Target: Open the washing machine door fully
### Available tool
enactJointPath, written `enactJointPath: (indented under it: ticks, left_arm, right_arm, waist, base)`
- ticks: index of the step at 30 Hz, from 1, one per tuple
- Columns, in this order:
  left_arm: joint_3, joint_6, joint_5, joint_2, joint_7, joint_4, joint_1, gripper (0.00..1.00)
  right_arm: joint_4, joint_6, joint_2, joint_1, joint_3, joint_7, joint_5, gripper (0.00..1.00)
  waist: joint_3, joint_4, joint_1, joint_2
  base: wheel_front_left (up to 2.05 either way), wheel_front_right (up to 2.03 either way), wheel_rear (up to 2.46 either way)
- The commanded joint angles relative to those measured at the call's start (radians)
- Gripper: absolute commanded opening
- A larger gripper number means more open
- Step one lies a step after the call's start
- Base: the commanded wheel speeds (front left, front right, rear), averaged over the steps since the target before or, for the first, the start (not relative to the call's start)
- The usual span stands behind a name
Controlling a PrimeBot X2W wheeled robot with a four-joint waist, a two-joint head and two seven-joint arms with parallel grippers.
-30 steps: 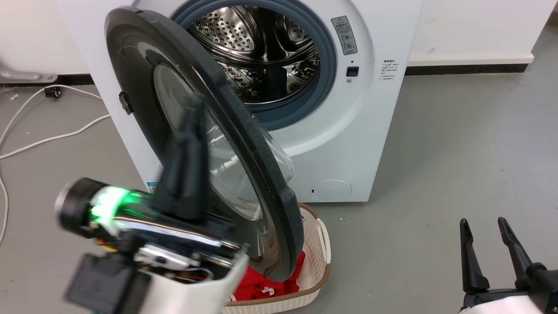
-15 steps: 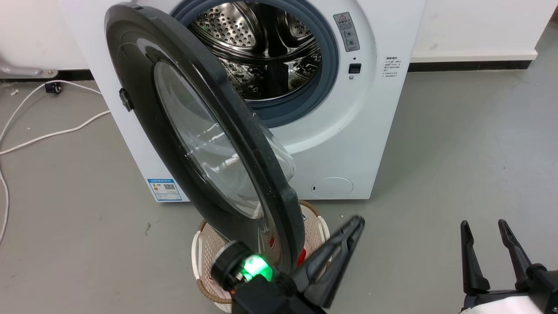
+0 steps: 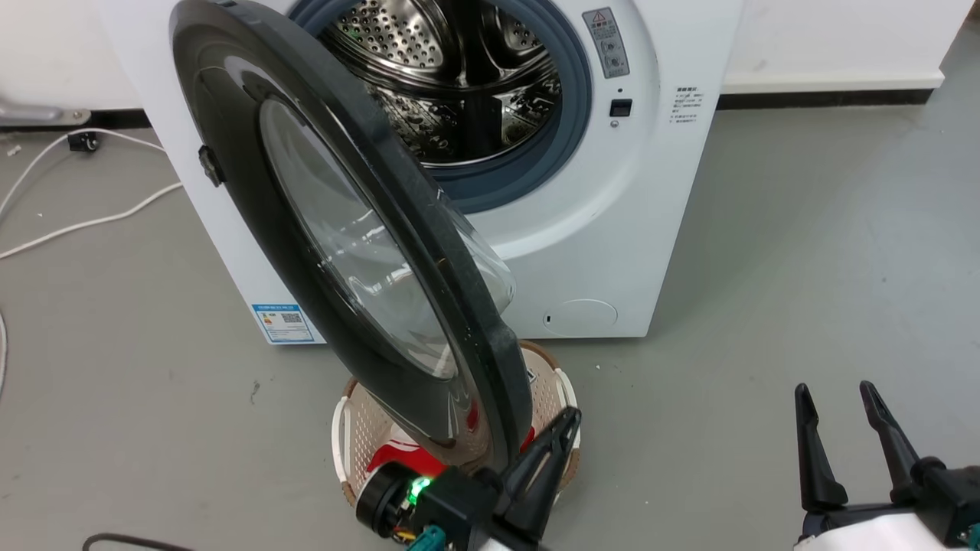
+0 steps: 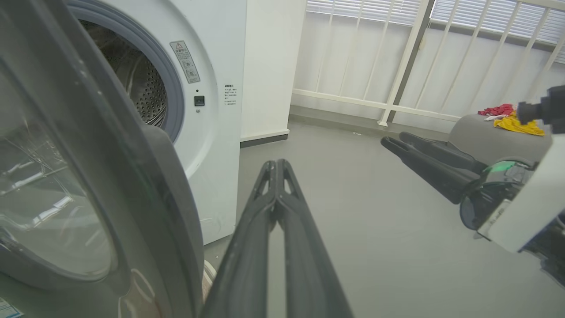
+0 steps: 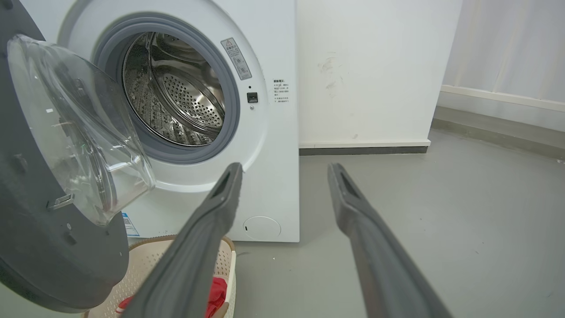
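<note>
Nearest, the left gripper (image 3: pixel 568 422), fingers pressed together on nothing, sits just beside the lower rim of the washing machine door (image 3: pixel 344 237), the right gripper (image 3: pixel 833 392) spread well to its right, and the door stands partly open above a basket (image 3: pixel 360 438), out from the washing machine (image 3: pixel 612 229).

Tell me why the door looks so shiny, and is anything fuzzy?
Head view: glass in the door mirrors pale streaks, and the drum glints; left wrist view: the door, very close, looks soft; right wrist view: the right hand looks soft near the bottom edge.
</note>
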Motion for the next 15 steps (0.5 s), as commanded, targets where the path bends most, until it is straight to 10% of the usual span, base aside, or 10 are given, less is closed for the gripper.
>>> enactJointPath:
  ticks: [1, 15]
  left_arm:
    - [0.005, 0.01, 0.0, -0.005, -0.014, 0.021, -0.027, 0.0]
    - [0.02, 0.098, -0.024, -0.017, -0.096, 0.189, -0.153, 0.0]
  right_arm:
    - [0.003, -0.001, 0.004, -0.02, 0.003, -0.004, 0.006, 1.0]
    - [0.04, -0.001, 0.004, -0.04, 0.019, -0.015, 0.017, 1.0]
  waist:
    - [0.009, -0.005, 0.0, -0.0001]
    - [0.029, -0.028, 0.0, -0.0001]
  base:
    - [0.0, 0.0, 0.0]
    - [0.0, 0.0, 0.0]
